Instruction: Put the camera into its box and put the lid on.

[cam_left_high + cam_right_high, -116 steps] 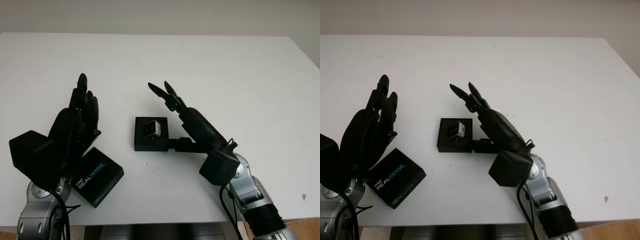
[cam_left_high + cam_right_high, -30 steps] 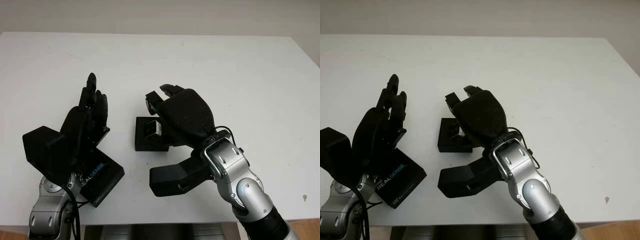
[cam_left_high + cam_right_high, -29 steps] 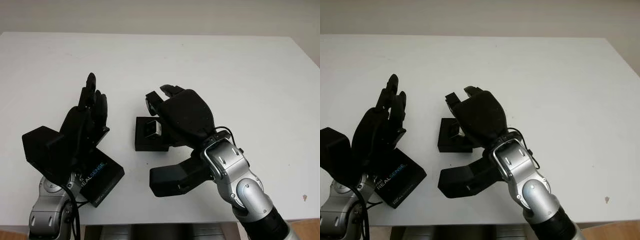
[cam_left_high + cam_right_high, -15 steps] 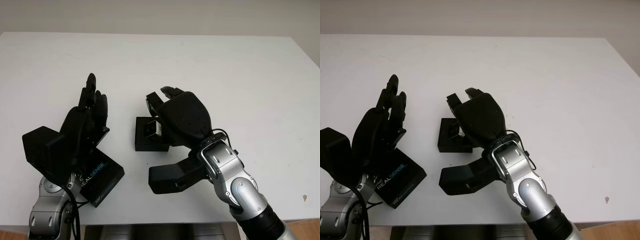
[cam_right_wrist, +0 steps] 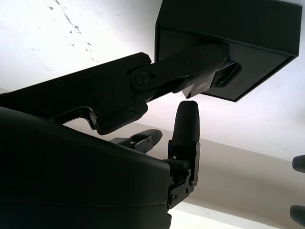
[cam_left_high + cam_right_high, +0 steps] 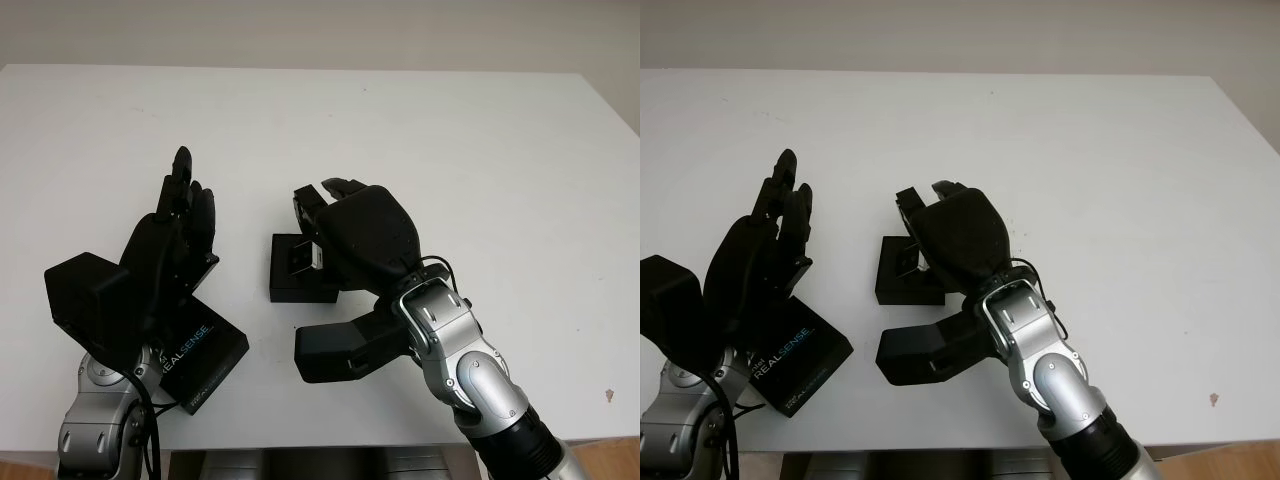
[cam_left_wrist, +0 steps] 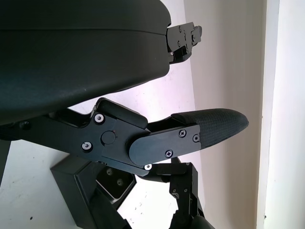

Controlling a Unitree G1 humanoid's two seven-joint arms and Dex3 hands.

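The box [image 6: 300, 270] is a small, square, matte-black tray with low walls, sitting open near the middle of the white table [image 6: 480, 150]. The camera [image 6: 305, 259], a small grey-and-silver block, lies in the box's recess; the right hand covers part of it, so how squarely it sits cannot be told. The lid [image 6: 200, 352] is a flat black square printed with white and blue "REALSENSE" lettering, lying turned at an angle on the table near the front edge, to the left of the box and apart from it.

The right hand [image 6: 350, 235] is directly over the box with its fingers curled downward; in the right wrist view one finger [image 5: 187, 121] points toward the box's open mouth, and whether the fingers touch the camera cannot be told. The left hand [image 6: 165, 250] is open, holding nothing, raised above the far corner of the lid.

The table is plain white with a few tiny dark specks, and a small brownish mark [image 6: 609, 395] near its front right corner. Behind its far edge runs a pale beige wall [image 6: 320, 30].
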